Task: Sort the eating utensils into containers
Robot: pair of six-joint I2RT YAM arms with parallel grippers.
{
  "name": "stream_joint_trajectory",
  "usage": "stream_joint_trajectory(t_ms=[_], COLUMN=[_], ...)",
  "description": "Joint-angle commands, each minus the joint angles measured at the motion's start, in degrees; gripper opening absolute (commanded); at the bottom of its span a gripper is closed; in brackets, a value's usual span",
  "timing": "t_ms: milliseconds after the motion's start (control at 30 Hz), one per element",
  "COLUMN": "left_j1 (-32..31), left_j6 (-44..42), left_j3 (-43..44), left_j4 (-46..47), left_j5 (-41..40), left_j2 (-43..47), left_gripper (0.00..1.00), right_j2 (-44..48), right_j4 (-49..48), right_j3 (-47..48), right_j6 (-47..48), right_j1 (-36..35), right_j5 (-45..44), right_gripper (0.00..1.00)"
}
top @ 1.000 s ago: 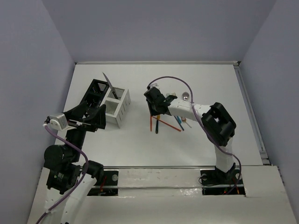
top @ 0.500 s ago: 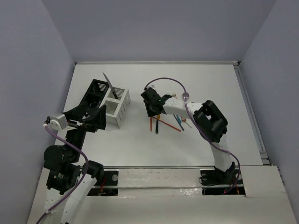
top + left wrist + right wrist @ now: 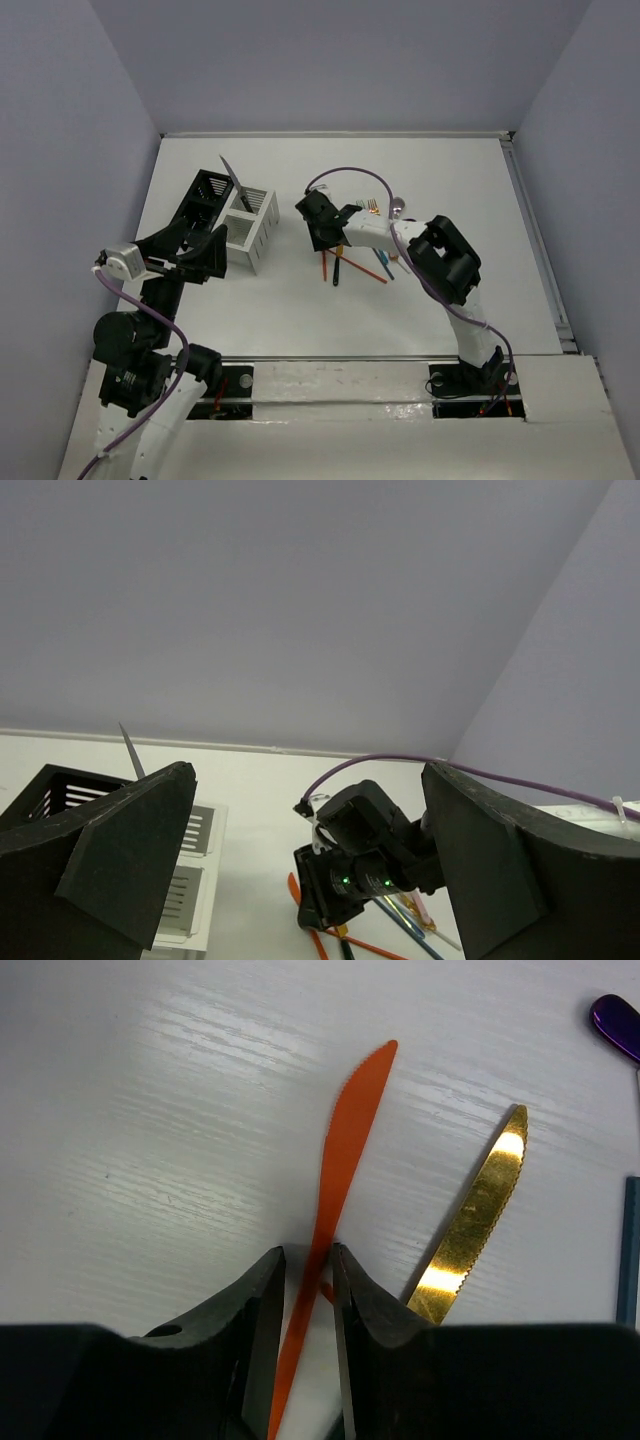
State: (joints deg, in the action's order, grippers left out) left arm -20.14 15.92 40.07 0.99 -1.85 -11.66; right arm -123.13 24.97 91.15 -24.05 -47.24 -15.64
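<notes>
My right gripper (image 3: 320,238) is down on the table among the loose utensils. In the right wrist view its jaws (image 3: 307,1252) straddle the orange knife (image 3: 350,1130), narrowly open, with a sliver of table showing beside the blade. A gold knife (image 3: 480,1210) lies just right of it. An orange stick crosses the dark-handled gold knife by the orange knife (image 3: 324,265), and a teal piece (image 3: 385,266) lies apart to the right. My left gripper (image 3: 195,262) hangs wide open and empty near the black caddy (image 3: 200,200) and the white caddy (image 3: 252,228).
A silver knife (image 3: 235,180) stands upright in the white caddy. A gold fork (image 3: 372,207) and a silver spoon (image 3: 397,208) lie behind the right arm. A purple tip (image 3: 618,1022) and a teal handle (image 3: 630,1250) lie at the right wrist view's right edge. Walls close in the table.
My right gripper has moved a little to the left, over the orange knife. The utensils and the left arm have not moved.
</notes>
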Motion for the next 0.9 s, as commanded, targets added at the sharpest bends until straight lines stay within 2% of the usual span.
stream_joint_trajectory(t_ms=[0,133,300,433,667,867], left_j1=[-0.2,-0.2,-0.2,-0.2,-0.2,-0.2], left_j6=[0.0,-0.1,0.0,0.0,0.1,0.1], left_j3=[-0.1,-0.1,-0.1,-0.1,-0.1,-0.2], left_j4=[2.2,2.2,2.2,2.3,2.3,2.3], left_j5=[-0.1,0.0,0.0,0.2,0.4,0.8], left_j2=[0.8,0.9,1.0,0.9,0.9,0.9], left_gripper=[0.99,0.99,0.99,0.99,0.99,0.99], right_j2=[-1.8,-2.6,-2.8,-2.6,6.4,13.7], right_j4=[-0.2,1.3,0.9,-0.2,-12.4,-29.1], right_j3=[1.4,3.1,4.0,4.1,0.3,-2.2], right_j6=[-1.6,-1.4,-1.8,-2.4,-1.8,1.3], right_j1=[-0.7,-0.7,-0.7,-0.7,-0.7,-0.7], right_j5=[0.2,-1.1,-1.6,-2.2,-1.5,4.9], right_gripper=[0.31,0.12,0.08,0.00,0.00,0.00])
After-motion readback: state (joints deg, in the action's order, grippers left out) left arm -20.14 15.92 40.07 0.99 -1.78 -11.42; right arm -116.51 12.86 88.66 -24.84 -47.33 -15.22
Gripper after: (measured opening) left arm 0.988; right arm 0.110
